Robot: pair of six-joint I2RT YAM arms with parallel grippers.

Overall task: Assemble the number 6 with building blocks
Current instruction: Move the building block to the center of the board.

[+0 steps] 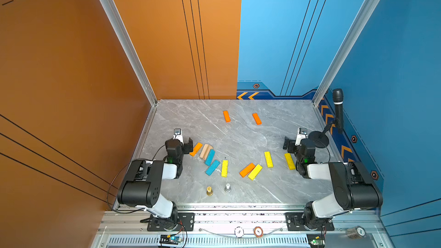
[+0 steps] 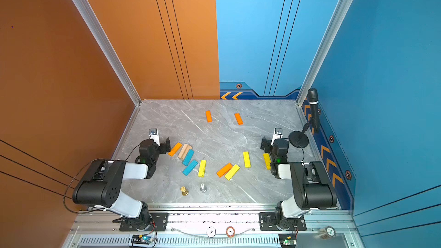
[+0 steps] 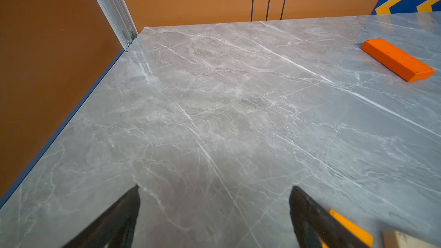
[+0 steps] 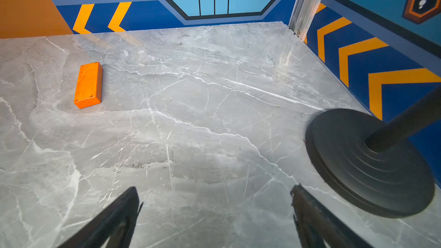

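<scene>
Neither arm holds anything. The left gripper (image 3: 216,187) has its fingers spread wide over the bare marble table (image 1: 238,134), and the right gripper (image 4: 214,187) is spread just as wide.

The building blocks are scattered loose on the stone, so I'll place them off the silver figure (image 1: 227,187).

Beyond it and to the left there's a fan of five:
- near orange block (image 1: 196,149)
- tan block (image 1: 206,151)
- teal block (image 1: 210,157)
- second teal block (image 1: 212,167)
- a yellow block (image 1: 224,168), almost straight beyond the figure

The near orange block is the closest one to the left gripper. It sits just beside the gripper's right finger, and in the left wrist view it peeks out from behind that finger with the tan one next to it. I can't tell if it's actually touching.

Beyond the figure and to the right, a middle orange block (image 1: 247,170) and a slanted yellow block (image 1: 255,172) lie side by side. Then comes a lone yellow block (image 1: 268,159). Further right, an edge yellow block (image 1: 289,161) sits right against the right arm's wrist, behind that gripper's fingers.

Way beyond the figure, toward the back wall, are two more — a far orange block (image 1: 226,116) and a second far orange block (image 1: 257,118). Both are well apart from either gripper.

The gold figure (image 1: 209,191) stands just left of the silver one. The microphone stand base (image 4: 370,163) is just beside the right gripper.
</scene>
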